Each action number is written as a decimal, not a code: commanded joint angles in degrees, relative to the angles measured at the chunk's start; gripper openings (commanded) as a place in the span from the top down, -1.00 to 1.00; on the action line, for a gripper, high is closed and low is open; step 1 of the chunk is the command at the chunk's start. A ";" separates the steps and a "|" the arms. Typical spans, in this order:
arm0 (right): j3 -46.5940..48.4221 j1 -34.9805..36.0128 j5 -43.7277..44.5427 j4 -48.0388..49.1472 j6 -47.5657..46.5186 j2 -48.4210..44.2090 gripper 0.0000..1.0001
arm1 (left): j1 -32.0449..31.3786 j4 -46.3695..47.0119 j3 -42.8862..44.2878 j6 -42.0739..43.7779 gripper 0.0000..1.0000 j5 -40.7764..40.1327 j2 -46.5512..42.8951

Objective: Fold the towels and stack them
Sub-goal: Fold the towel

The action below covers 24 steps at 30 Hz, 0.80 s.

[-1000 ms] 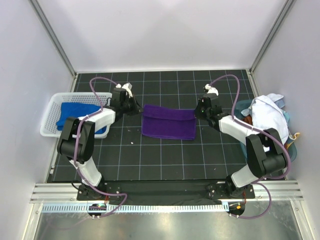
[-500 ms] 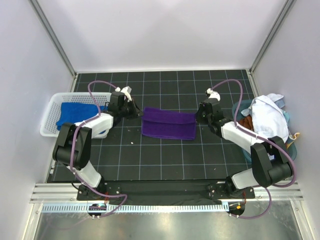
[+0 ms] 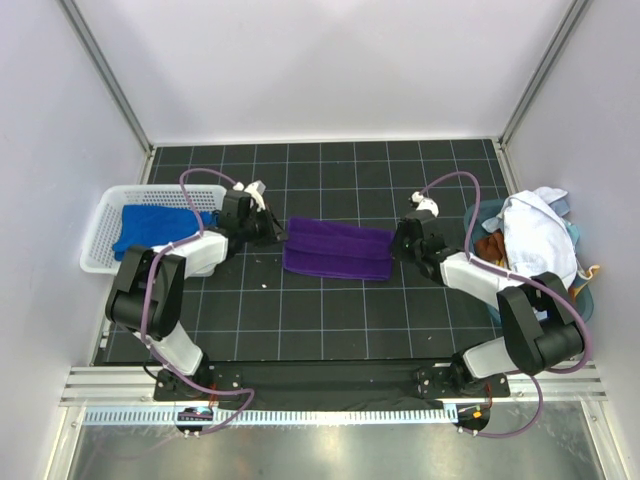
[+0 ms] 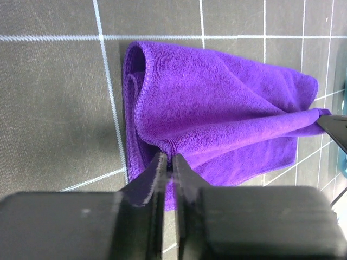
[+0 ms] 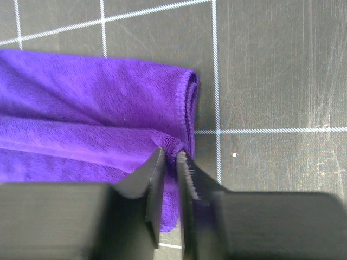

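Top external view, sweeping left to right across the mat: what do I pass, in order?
white basket holding the blue towel → left end effector → purple towel → right end effector → white towel

We have both arms low and angled inward, elbows bent out to the sides. The left arm (image 3: 190, 248) points its forearm right. The left gripper (image 3: 278, 228) has its jaws almost together, only a thin slit, with the purple towel (image 3: 338, 250) hem pinched at the tips. The right arm (image 3: 480, 275) mirrors it. The right gripper (image 3: 398, 240) is likewise nearly closed, nipping the opposite hem. Both wrists are tilted, fingers angled down to the table.
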 commanded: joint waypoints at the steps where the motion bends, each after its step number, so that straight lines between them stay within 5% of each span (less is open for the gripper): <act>1: -1.00 0.32 0.64 3.44 0.51 -1.98 0.52 | -0.19 2.10 -1.11 0.95 0.70 1.06 -1.57; 5: -0.47 0.41 0.38 1.51 0.07 -3.64 0.29 | -1.06 1.76 -1.90 0.69 0.36 1.06 -3.68; 14: 3.21 1.81 2.31 -5.34 -0.28 -7.87 0.21 | -2.47 -3.69 0.29 -0.10 0.35 -2.36 -9.57; 24: 6.30 6.03 4.60 -5.71 1.12 0.04 0.25 | -7.92 -9.23 9.26 0.95 0.38 -7.10 2.01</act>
